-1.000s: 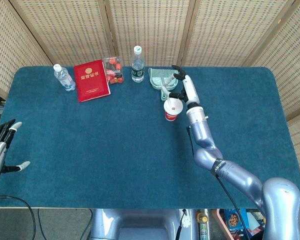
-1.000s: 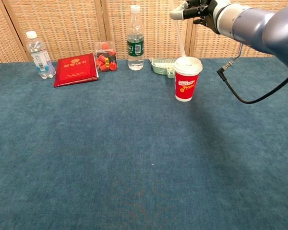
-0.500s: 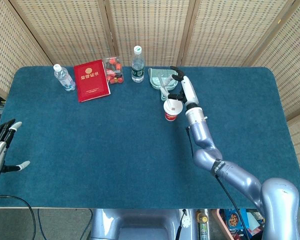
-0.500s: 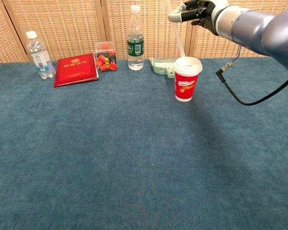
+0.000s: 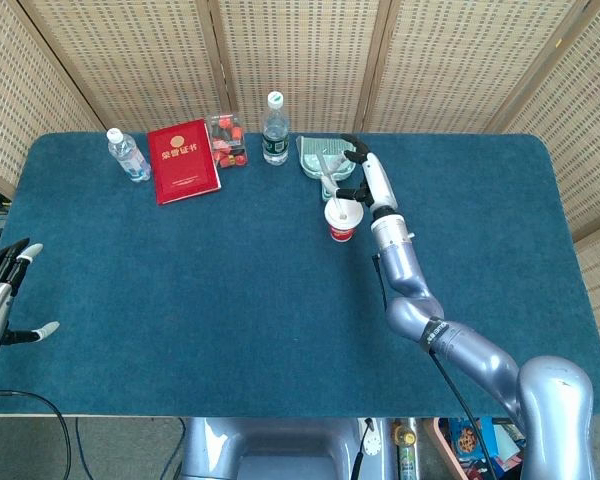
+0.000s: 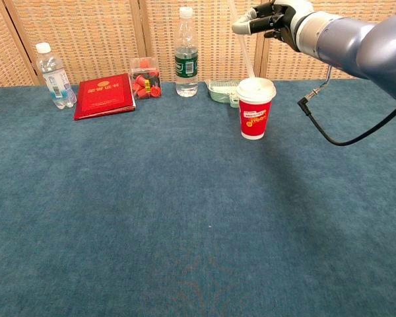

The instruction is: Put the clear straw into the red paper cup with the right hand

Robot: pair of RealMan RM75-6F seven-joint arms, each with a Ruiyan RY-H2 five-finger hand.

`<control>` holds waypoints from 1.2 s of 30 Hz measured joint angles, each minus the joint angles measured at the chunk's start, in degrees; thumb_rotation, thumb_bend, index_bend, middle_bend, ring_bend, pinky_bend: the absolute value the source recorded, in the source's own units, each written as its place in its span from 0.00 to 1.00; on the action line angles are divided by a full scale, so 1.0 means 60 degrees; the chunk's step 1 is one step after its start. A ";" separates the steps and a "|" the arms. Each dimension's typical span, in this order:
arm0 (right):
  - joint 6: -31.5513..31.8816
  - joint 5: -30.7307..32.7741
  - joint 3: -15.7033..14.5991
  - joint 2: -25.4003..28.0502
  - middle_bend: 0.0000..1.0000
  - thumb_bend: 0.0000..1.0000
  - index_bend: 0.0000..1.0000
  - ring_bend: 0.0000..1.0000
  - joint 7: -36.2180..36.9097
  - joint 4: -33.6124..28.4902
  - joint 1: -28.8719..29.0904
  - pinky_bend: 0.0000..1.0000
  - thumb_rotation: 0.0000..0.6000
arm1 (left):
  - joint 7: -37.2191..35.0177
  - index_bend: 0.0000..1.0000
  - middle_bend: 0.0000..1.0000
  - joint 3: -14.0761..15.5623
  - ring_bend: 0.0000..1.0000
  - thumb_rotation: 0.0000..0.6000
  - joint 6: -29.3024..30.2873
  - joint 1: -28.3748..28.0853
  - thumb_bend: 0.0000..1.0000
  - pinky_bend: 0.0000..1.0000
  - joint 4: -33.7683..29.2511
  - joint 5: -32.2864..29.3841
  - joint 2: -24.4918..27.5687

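Observation:
The red paper cup [image 6: 254,116] with a white lid stands upright on the blue table, right of centre towards the back; it also shows as the cup [image 5: 339,227] in the head view. The clear straw [image 6: 247,54] rises from the lid, leaning a little left. My right hand [image 6: 272,16] pinches the straw around its middle, above the cup; the head view shows this hand [image 5: 356,171] just behind the cup. My left hand [image 5: 0,296] hangs at the table's near left edge, fingers apart, holding nothing.
A pale green tray [image 6: 220,89] lies right behind the cup. Along the back edge stand a green-labelled bottle [image 6: 185,53], a clear box of red pieces [image 6: 146,78], a red booklet [image 6: 105,95] and a small water bottle [image 6: 54,76]. A black cable [image 6: 330,135] hangs from my right arm.
My right hand with the straw has hardly moved, and the cup stands where it did. The left hand has stayed put.

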 measured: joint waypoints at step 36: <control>-0.0245 -0.0250 -0.0058 -0.0086 0.15 0.52 0.68 0.00 0.0316 0.0212 -0.0115 0.00 1.00 | 0.0026 0.00 0.00 -0.0009 0.00 1.00 -0.0229 -0.0152 0.00 0.00 0.0058 -0.0121 -0.0059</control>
